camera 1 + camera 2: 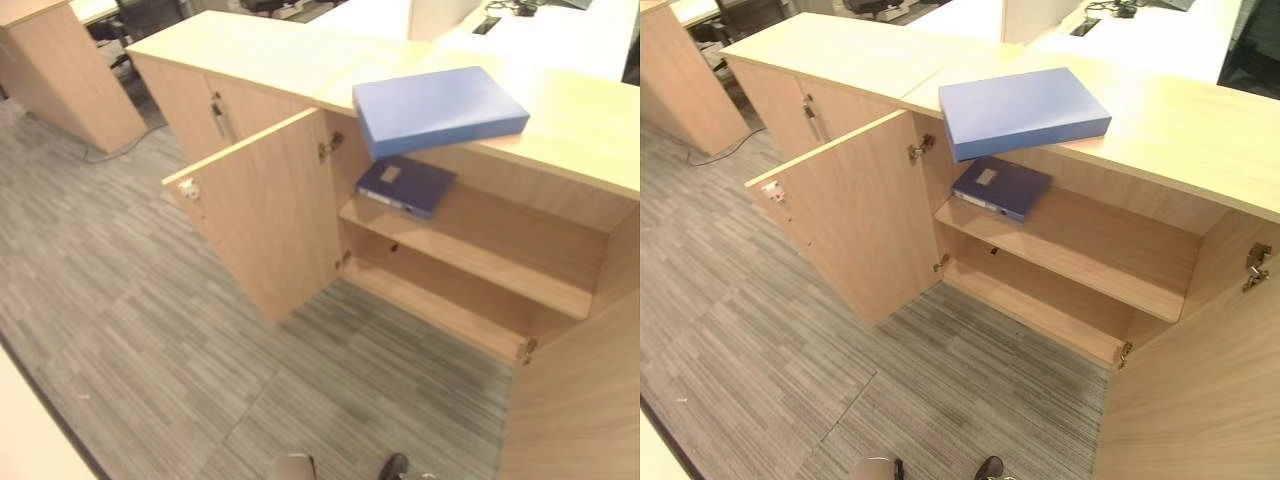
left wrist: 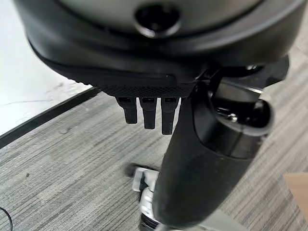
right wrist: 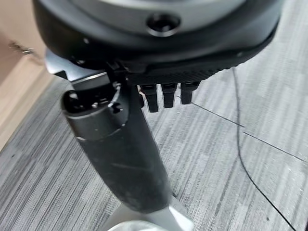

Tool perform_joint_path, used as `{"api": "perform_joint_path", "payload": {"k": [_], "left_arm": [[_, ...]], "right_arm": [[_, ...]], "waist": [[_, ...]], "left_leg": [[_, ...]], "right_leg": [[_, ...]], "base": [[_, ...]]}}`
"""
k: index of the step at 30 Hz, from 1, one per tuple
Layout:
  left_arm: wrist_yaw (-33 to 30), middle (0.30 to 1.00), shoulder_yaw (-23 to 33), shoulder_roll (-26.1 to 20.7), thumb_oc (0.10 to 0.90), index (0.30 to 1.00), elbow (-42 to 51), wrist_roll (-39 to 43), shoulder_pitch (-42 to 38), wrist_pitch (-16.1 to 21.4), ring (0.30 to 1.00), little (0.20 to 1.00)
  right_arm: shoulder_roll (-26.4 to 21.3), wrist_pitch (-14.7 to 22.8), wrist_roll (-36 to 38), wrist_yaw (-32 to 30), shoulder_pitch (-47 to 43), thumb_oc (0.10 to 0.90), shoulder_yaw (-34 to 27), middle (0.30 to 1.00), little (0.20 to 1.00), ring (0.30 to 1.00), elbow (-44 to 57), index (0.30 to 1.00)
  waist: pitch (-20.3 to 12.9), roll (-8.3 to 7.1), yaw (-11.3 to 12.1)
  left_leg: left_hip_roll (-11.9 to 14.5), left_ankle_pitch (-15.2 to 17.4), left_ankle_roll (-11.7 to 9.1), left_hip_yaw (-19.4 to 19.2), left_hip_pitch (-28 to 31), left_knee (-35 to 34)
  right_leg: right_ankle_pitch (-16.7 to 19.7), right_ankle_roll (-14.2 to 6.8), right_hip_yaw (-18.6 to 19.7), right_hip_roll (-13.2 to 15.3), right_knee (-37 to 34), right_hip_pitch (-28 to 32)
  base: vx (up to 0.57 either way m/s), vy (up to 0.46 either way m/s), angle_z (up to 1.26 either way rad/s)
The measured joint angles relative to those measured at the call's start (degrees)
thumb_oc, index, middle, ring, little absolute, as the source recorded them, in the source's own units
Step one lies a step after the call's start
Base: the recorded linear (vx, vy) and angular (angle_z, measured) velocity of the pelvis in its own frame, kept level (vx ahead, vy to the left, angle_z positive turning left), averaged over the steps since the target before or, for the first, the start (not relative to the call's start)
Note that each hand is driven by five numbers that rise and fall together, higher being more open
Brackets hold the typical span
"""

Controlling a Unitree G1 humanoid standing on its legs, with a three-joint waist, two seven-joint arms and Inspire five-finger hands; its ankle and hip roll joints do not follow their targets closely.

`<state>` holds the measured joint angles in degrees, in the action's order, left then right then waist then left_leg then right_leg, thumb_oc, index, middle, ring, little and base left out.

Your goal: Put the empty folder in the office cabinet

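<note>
The folder (image 1: 440,108) lies on the cabinet top (image 1: 590,120) above the open cabinet (image 1: 1090,250), well apart from both hands' fingers (left hand (image 2: 144,72), right hand (image 3: 159,53)), which hang straight over carpet (image 1: 120,300).

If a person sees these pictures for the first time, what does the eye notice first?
First, the large blue folder lying flat on the cabinet top, its corner overhanging the front edge. Just below, a darker blue folder lies on the upper shelf of the open cabinet, whose doors stand wide open.
</note>
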<state>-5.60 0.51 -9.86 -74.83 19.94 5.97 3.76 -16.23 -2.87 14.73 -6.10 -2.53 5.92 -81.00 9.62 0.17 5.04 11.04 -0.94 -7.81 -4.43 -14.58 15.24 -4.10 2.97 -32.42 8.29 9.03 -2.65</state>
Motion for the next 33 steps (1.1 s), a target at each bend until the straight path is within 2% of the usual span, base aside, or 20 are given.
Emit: {"api": "perform_joint_path", "payload": {"k": [2,3,5,6,7,8,9,11,14,15,17,19,20,21,22,24,25,29,31,33], "left_arm": [[0.15,0.9,-1.06,0.61,0.8,0.9,-0.99,-0.04,-0.3,-0.3,0.9,0.9],[0.29,0.9,-1.4,0.46,0.8,0.9,-1.65,-0.04,-0.3,-0.06,0.9,0.9],[0.55,0.9,-1.35,1.46,0.8,0.9,-3.98,-0.01,-0.26,-1.26,0.9,0.9],[0.61,0.9,-1.22,2.41,0.8,0.9,-6.33,-0.11,-0.01,-1.29,0.9,0.9],[1.08,0.9,-0.72,3.42,0.8,0.9,-8.87,-0.19,-0.02,-1.5,0.9,0.9],[1.35,0.9,-0.81,3.56,0.8,0.9,-9.79,-0.67,0.93,-2.08,0.9,0.9],[1.87,0.9,-0.95,2.96,0.8,0.9,-9.49,-0.95,2.15,-2.14,0.9,0.9],[1.49,0.9,-3.03,-0.66,0.8,0.9,-6.63,-2.8,2.58,-1.91,0.9,0.9],[1.39,0.9,-3.72,-2.66,0.8,0.9,-2.36,-3.11,1.09,-0.85,0.9,0.9],[1.38,0.9,-3.83,-3.04,0.8,0.9,-1.42,-3.48,-0.93,-0.78,0.9,0.9],[1.4,0.9,-3.93,-2.88,0.8,0.9,-1.01,-3.61,-1.65,0.08,0.9,0.9],[1.46,0.9,-5.45,-2.9,0.8,0.9,-0.81,-4.69,-2.71,0.57,0.9,0.9],[1.94,0.9,-4.91,-4.38,0.8,0.9,-0.59,-4.73,-2.59,0.39,0.9,0.9],[2.36,0.9,-4.79,-3.67,0.8,0.9,-0.79,-4.74,-2.77,0.17,0.9,0.9],[2.82,0.9,-4.8,-1.69,0.8,0.9,-1.67,-4.8,-1.02,-0.94,0.9,0.9],[3.81,0.9,-4.66,-0.11,0.8,0.9,-1.97,-5.11,2.5,-1.71,0.9,0.9],[3.7,0.9,-4.28,-0.5,0.8,0.9,-2.01,-5.11,2.95,-1.95,0.9,0.9],[3.73,0.9,-4.3,-1.91,0.8,0.9,-1.95,-5.13,4.42,-2.1,0.9,0.9],[3.88,0.9,-5.75,-0.94,0.8,0.9,-1.7,-5.87,3.87,-2.09,0.9,0.9],[3.71,0.9,-7.41,-1.43,0.8,0.9,-0.99,-7.12,3.35,-1.77,0.9,0.9]], "right_arm": [[0.51,0.02,-0.04,-0.04,0.45,0.8,0.82,0.9,0.9,0.9,1.18,0.9],[1.12,-0.09,-0.04,0.02,1.17,0.8,1.12,0.9,0.9,0.9,1.34,0.9],[-0.01,0.01,-0.41,-0.04,0.74,0.8,2.24,0.9,0.9,0.9,-0.2,0.9],[-0.64,-0.06,-0.5,0.03,0.99,0.8,0.67,0.9,0.9,0.9,-0.61,0.9],[-1.45,0.24,-0.46,0.01,0.95,0.8,-1.26,0.9,0.9,0.9,-0.26,0.9],[-0.48,1.01,0.0,0.24,1.06,0.8,-3.61,0.9,0.9,0.9,-0.12,0.9],[0.81,1.19,0.15,0.5,1.13,0.8,-5.2,0.9,0.9,0.9,-0.13,0.9],[4.42,1.05,1.5,0.77,2.13,0.8,-5.55,0.9,0.9,0.9,1.02,0.9],[4.37,0.18,1.13,0.8,0.78,0.8,-4.3,0.9,0.9,0.9,1.11,0.9],[4.62,-0.09,1.04,1.13,-0.24,0.8,-4.05,0.9,0.9,0.9,2.07,0.9],[4.38,0.04,1.0,1.82,-0.58,0.8,-3.01,0.9,0.9,0.9,2.5,0.9],[4.83,0.03,0.99,2.2,-1.4,0.8,-2.42,0.9,0.9,0.9,2.61,0.9],[6.68,-0.05,0.98,2.32,-1.86,0.8,-2.37,0.9,0.9,0.9,2.56,0.9],[6.13,-0.2,0.97,2.43,-2.39,0.8,-2.43,0.9,0.9,0.9,2.36,0.9],[4.92,-0.01,0.96,2.59,-2.52,0.8,-1.93,0.9,0.9,0.9,2.63,0.9],[4.99,0.08,0.82,2.53,-1.38,0.8,-0.92,0.9,0.9,0.9,4.6,0.9],[5.12,-0.05,0.51,2.61,-1.41,0.8,-0.94,0.9,0.9,0.9,4.61,0.9],[5.97,-0.19,-0.53,2.68,-0.32,0.8,-0.95,0.9,0.9,0.9,4.09,0.9],[4.87,0.08,-0.54,2.75,-0.04,0.8,-0.92,0.9,0.9,0.9,4.16,0.9],[4.39,0.08,-0.54,2.73,-0.49,0.8,0.02,0.9,0.9,0.9,4.3,0.9]], "waist": [[-0.09,0.25,-0.34],[-0.15,0.16,1.69],[-0.46,2.13,3.36],[-1.18,3.45,4.47],[-1.52,3.17,4.25],[-1.93,1.56,3.38],[-3.01,-0.06,2.5],[-4.1,-1.47,1.1],[-4.35,-1.32,1.45],[-4.27,-0.14,0.79],[-4.89,0.95,0.79],[-4.73,1.02,1.88],[-4.93,-3.39,1.33],[-4.57,-4.58,0.99],[-5.32,-1.27,1.87],[-5.8,-0.09,2.32],[-5.72,-0.65,2.35],[-5.35,-2.52,3.16],[-5.08,-1.38,2.85],[-4.98,-1.7,2.95]], "left_leg": [[1.01,-5.04,-1.71,3.0,-0.42,-8.03],[2.19,-7.62,-4.04,9.26,1.12,-19.64],[2.99,-7.94,-4.32,14.67,1.06,-20.51],[2.38,-7.31,-3.46,15.1,3.21,-19.85],[-0.22,-9.78,-2.41,13.08,3.33,-16.39],[-3.28,-8.71,0.43,8.97,2.63,-13.36],[-5.34,-7.57,2.15,6.86,2.88,-13.0],[-9.87,-8.8,6.1,3.49,6.41,-17.22],[-12.72,-8.69,8.41,0.25,8.12,-20.13],[-14.22,-8.14,9.33,-0.97,8.9,-20.21],[-14.84,-7.75,9.78,-1.77,9.52,-20.2],[-15.1,-4.54,7.34,-2.8,9.31,-20.07],[-18.67,-1.86,9.63,-4.44,6.31,-12.12],[-18.16,2.19,11.98,-5.26,3.89,-0.53],[-15.78,9.13,12.54,-4.8,4.57,2.54],[-15.65,6.67,11.72,-7.15,8.25,-4.36],[-15.72,5.34,11.45,-8.11,9.74,-7.71],[-16.66,1.11,13.12,-9.43,14.47,-15.56],[-16.14,0.56,12.77,-9.16,16.64,-18.14],[-16.16,0.21,12.55,-9.26,17.27,-18.76]], "right_leg": [[-1.36,-1.46,3.3,-0.53,-0.35,2.16],[-2.18,-3.03,5.86,-0.41,-0.36,3.33],[-1.75,-6.37,10.58,0.84,-2.67,6.28],[-1.83,-6.5,14.65,2.44,-2.57,6.27],[-1.57,-6.5,16.12,5.43,-3.27,6.44],[-1.55,-6.52,17.08,8.73,-6.05,7.19],[-1.12,-7.27,17.08,10.98,-7.19,7.79],[5.75,-10.53,16.61,12.0,-4.81,9.05],[7.68,-12.08,13.82,13.26,-4.26,8.23],[10.45,-14.6,13.94,15.79,-1.03,6.41],[7.31,-15.94,14.17,16.35,0.21,5.23],[5.74,-14.72,10.38,14.71,-0.21,4.72],[3.42,-10.7,6.56,18.67,-1.9,2.94],[4.83,-13.15,5.62,19.95,-1.18,2.53],[4.75,-13.18,2.77,19.0,-0.95,2.85],[6.78,-13.56,-1.85,20.26,-3.01,4.12],[7.35,-14.4,-3.26,20.27,-2.86,4.19],[13.95,-16.21,-2.32,21.13,0.44,5.28],[13.27,-17.03,0.54,21.69,5.22,3.6],[11.99,-18.33,0.41,22.81,6.36,2.13]], "base": [[0.32,0.326,-0.79],[0.37,0.418,-1.1],[0.45,0.562,-1.31],[0.35,0.54,-1.35],[0.27,0.417,-1.53],[0.16,0.278,-1.18],[0.09,0.177,-0.84],[0.1,0.262,-0.6],[0.06,0.268,-0.54],[0.05,0.218,-0.33],[0.03,0.152,-0.26],[0.04,0.134,-0.08],[0.06,0.074,-0.12],[0.02,0.045,-0.49],[0.03,0.054,-1.11],[0.07,0.038,-0.96],[0.05,0.04,-0.38],[0.05,0.029,-0.3],[0.02,-0.028,-0.04],[-0.01,-0.147,-0.14]]}}
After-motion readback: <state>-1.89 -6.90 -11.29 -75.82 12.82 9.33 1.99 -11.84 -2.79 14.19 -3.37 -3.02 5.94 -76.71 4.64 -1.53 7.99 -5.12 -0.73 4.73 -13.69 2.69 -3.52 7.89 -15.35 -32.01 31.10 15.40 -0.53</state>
